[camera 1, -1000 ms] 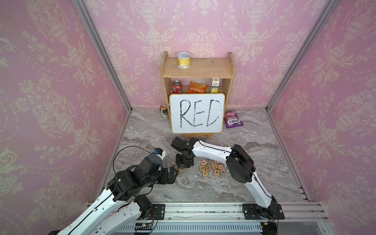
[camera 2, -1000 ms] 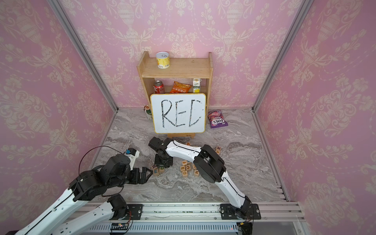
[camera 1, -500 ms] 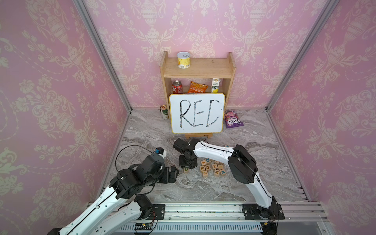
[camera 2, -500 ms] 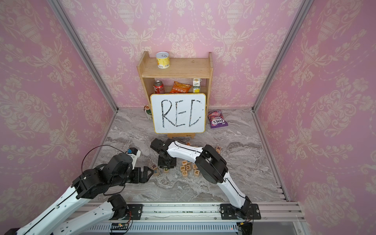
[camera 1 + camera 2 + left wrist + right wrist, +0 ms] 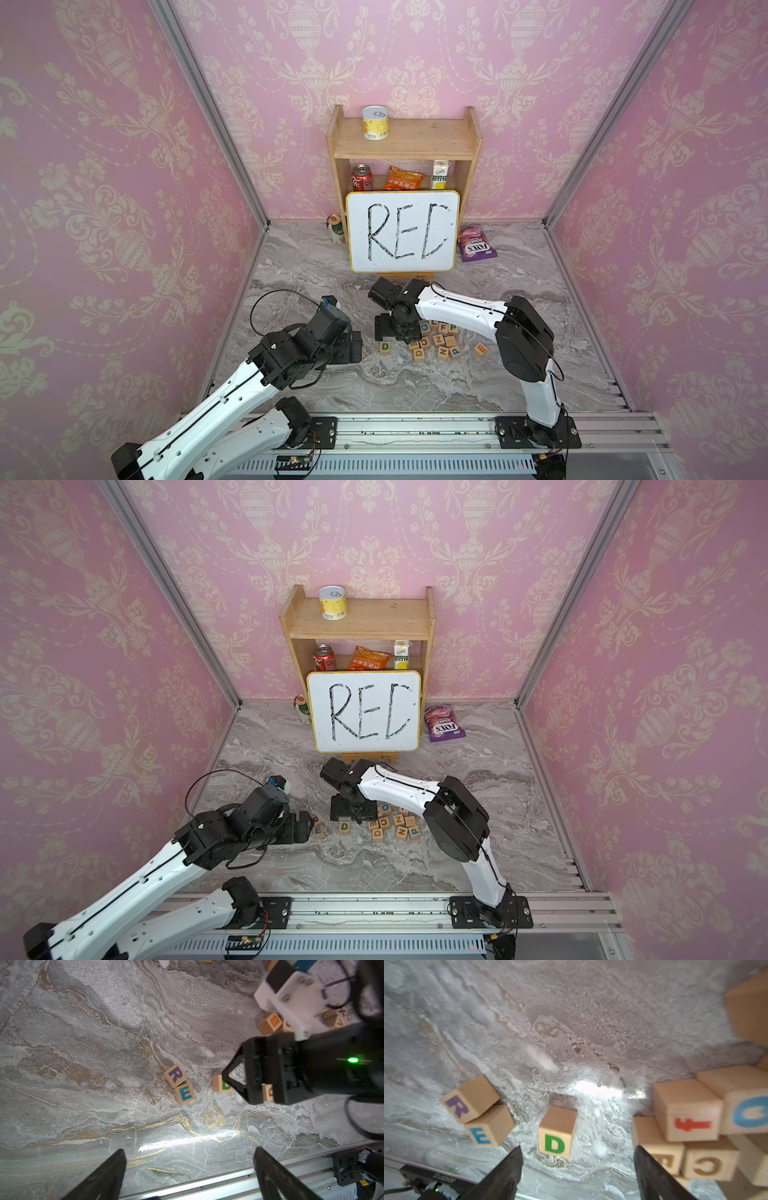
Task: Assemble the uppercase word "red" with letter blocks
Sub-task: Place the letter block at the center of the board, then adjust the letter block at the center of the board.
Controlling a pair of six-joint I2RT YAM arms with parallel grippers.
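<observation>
- Hovering short of the D block point(image 5: 554, 1142), the left gripper point(image 5: 190, 1149) is empty, jaws apart.
- R block point(image 5: 175, 1075) and E block point(image 5: 185, 1093) touch, skewed, near D with a gap between.
- Beyond, the right gripper point(image 5: 577, 1148) stands over D, jaws wide, gripping nothing.
- Placing D seems in hand; next, closing that gap.

Grey marble tabletop point(image 5: 415, 386). The D block point(image 5: 385, 347) stands alone with a bare strip on either side. One strip separates it from the touching R block point(image 5: 175, 1075) and E block point(image 5: 184, 1093), the other from a crowded pile of loose blocks point(image 5: 436, 340). The right gripper point(image 5: 577, 1147), jaws spread wide, hangs close over the D block and obstructs the way from above. Beyond the R and E pair sits the left gripper point(image 5: 189, 1149), also spread. From the D block toward the front rail point(image 5: 415, 428), the marble lies open.
</observation>
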